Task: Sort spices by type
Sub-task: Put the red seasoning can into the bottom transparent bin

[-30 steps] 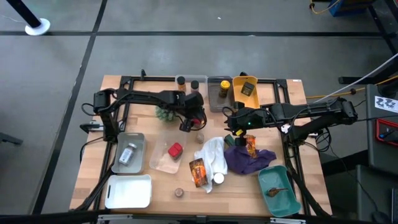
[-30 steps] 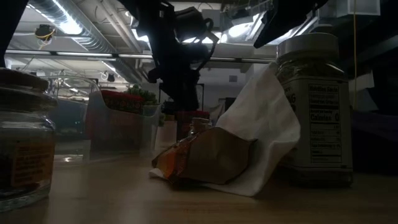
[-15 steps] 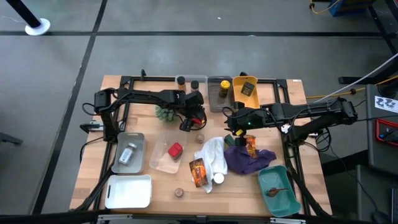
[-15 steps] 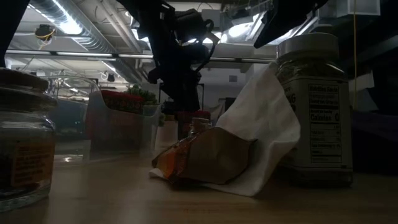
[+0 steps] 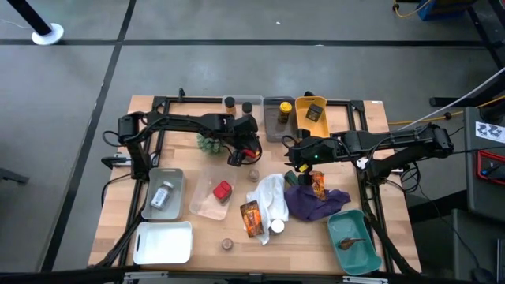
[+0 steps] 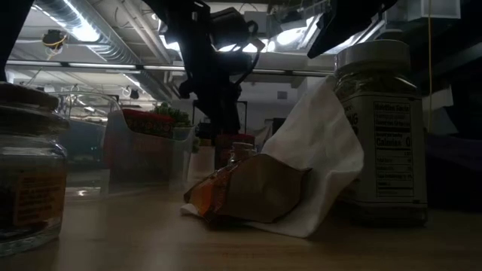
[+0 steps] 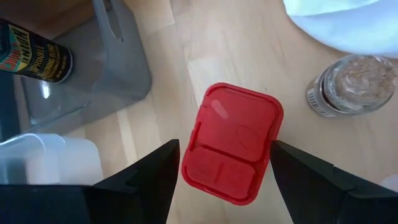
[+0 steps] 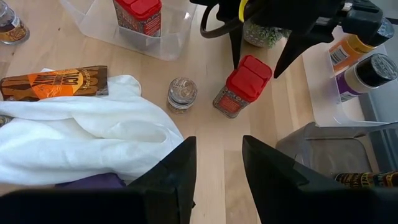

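Left gripper (image 7: 225, 163) partly open, hovering above upright red-lidded plastic spice tin (image 7: 231, 144) without clamping, evidently lined up for pickup toward clear plastic tray (image 5: 207, 207).

From above, even light falls on the table (image 5: 205, 241) with soft shadows. The low view is dim and backlit by ceiling strip lights (image 6: 75, 26), leaving the near jar (image 6: 380, 128) a blurred silhouette.

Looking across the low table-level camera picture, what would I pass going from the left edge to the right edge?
Glass jar → clear bin → orange-brown foil packet → white cloth → tall labelled spice jar.
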